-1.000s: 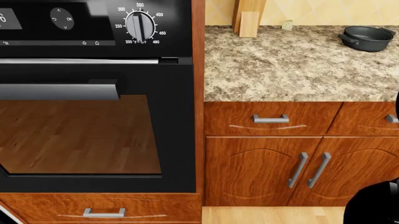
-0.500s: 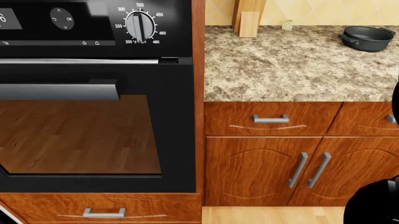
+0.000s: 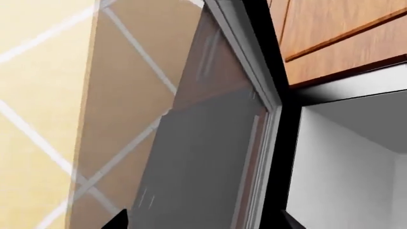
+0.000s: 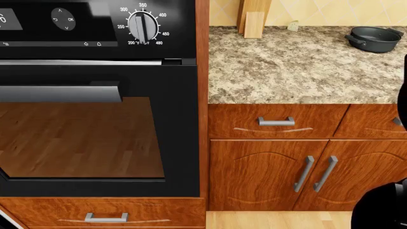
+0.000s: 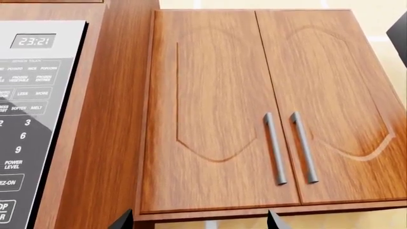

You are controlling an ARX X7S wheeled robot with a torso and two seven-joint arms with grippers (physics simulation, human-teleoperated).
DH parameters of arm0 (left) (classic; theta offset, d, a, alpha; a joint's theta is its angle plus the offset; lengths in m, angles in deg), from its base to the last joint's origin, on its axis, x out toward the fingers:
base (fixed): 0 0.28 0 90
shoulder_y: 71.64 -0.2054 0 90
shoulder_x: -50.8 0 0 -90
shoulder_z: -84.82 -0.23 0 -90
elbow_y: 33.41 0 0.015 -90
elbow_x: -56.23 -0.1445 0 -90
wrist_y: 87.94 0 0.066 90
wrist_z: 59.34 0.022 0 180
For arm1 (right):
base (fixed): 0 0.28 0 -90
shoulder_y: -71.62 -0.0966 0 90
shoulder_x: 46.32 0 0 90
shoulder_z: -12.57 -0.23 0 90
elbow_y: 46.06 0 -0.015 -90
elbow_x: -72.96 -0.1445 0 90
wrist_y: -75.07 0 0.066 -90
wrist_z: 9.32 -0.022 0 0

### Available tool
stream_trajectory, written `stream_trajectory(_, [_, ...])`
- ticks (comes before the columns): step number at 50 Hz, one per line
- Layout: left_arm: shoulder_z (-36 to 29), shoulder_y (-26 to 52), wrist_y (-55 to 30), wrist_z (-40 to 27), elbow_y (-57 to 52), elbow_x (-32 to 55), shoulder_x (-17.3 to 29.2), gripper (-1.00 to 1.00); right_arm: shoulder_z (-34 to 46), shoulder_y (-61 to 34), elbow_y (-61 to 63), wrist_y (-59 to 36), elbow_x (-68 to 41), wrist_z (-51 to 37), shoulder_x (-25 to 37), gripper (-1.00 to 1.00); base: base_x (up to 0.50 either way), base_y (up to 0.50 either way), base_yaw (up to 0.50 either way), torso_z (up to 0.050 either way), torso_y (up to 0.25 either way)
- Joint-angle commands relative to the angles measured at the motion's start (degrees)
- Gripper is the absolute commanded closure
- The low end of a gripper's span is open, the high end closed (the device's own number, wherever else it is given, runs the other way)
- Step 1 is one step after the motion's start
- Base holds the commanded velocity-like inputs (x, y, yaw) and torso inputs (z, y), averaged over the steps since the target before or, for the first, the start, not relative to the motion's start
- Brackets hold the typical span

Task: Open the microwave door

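Note:
The microwave is out of the head view. In the left wrist view its glass door (image 3: 203, 157) stands swung away from the frame, and the white cavity (image 3: 343, 171) shows beside it. My left gripper (image 3: 203, 225) is open, with only its dark fingertips (image 3: 119, 220) showing, spread wide in front of the door glass. The right wrist view shows the microwave's grey control panel (image 5: 25, 119) with a clock display. My right gripper (image 5: 198, 223) is open and empty, facing the wooden upper cabinet doors (image 5: 254, 109).
The head view shows a black oven (image 4: 95, 119) with a dial (image 4: 143, 26), a granite counter (image 4: 299, 67) carrying a dark pan (image 4: 374, 38) and wooden boards (image 4: 254, 19), and cabinet drawers and doors with metal handles (image 4: 277, 121). My right arm's dark body (image 4: 388, 210) fills the lower right corner.
In the head view the dark part of my right arm at the right edge has shifted slightly. Everything else there is unchanged.

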Motion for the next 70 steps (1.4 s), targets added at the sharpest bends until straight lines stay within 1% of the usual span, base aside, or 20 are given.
stream_trajectory(1, [-3.3,3.6,1.5,1.7,6.1,-5.1,4.0,-1.00,0.1,-0.5,0.0,-0.3,-0.4,-0.3,0.2,-1.00,0.00,0.00,0.00,0.000,0.000])
stream_trajectory(7, [-4.7,6.2,1.2,3.2,7.5,-7.5,6.2,-1.00,0.6,-1.0,-0.3,-0.2,-0.4,-0.5,-0.1,-1.00,0.00,0.00,0.00,0.000,0.002])
stream_trajectory(11, [-5.9,8.5,2.8,4.4,11.6,-9.9,6.8,-1.00,1.0,-1.6,-0.7,-0.3,-0.5,-0.6,-0.1,-1.00,0.00,0.00,0.00,0.000,0.000])
stream_trajectory(15, [-4.5,9.4,4.1,6.1,15.5,-14.2,7.2,-1.00,1.5,-2.1,-0.9,-0.3,-0.4,-0.7,-0.2,-1.00,0.00,0.00,0.00,0.000,0.000])
stream_trajectory(17, [-1.3,9.4,4.7,7.8,17.1,-18.8,6.9,-1.00,1.7,-2.5,-1.1,-0.4,-0.4,-0.7,-0.2,-1.00,0.00,0.00,0.00,0.000,0.000])
stream_trajectory(22, [11.0,9.5,6.1,12.0,20.0,-34.1,5.8,-1.00,2.0,-3.2,-1.2,-0.7,-0.4,-0.9,-0.1,-1.00,0.00,0.00,0.00,0.000,0.000])
stream_trajectory(25, [17.0,9.5,7.0,13.8,20.8,-41.4,5.4,-1.00,2.1,-3.2,-1.2,-0.7,-0.4,-1.0,0.0,-1.00,0.00,0.00,0.00,0.000,0.000])
stream_trajectory(30, [23.3,9.5,7.7,15.9,21.1,-50.4,5.9,-1.00,2.3,-3.4,-1.4,-0.6,-0.4,-1.0,0.2,-1.00,0.00,0.00,0.00,0.000,0.000])
stream_trajectory(34, [25.9,9.5,7.9,17.3,20.8,-55.5,6.7,-1.00,2.5,-3.3,-1.4,-0.5,-0.2,-1.2,0.3,-1.00,0.00,0.00,0.00,0.000,0.000])
stream_trajectory(41, [27.9,9.5,7.5,18.7,19.9,-60.5,8.9,-1.00,3.2,-3.0,-1.8,0.2,0.2,-1.3,0.2,-1.00,0.00,0.00,0.00,0.000,0.000])
stream_trajectory(47, [28.0,9.5,7.3,19.2,19.6,-62.9,10.2,-1.00,3.6,-2.9,-2.1,0.6,0.4,-1.3,0.3,-1.00,0.00,0.00,0.00,0.000,0.000])
stream_trajectory(59, [28.5,9.5,7.1,21.7,17.4,-71.2,13.0,-1.00,3.5,-2.5,-2.2,1.0,0.3,-1.4,0.6,-1.00,0.00,0.00,0.00,0.000,0.002])
stream_trajectory(65, [29.1,9.5,6.6,22.5,15.6,-73.0,14.3,-1.00,3.6,-2.3,-2.3,1.3,0.2,-1.5,0.6,-1.00,0.00,0.00,0.00,0.000,0.002])
stream_trajectory(70, [29.2,9.5,6.6,22.5,15.2,-72.9,14.4,-1.00,3.7,-2.3,-2.2,1.3,0.1,-1.6,0.5,-1.00,0.00,0.00,0.00,0.000,0.004])
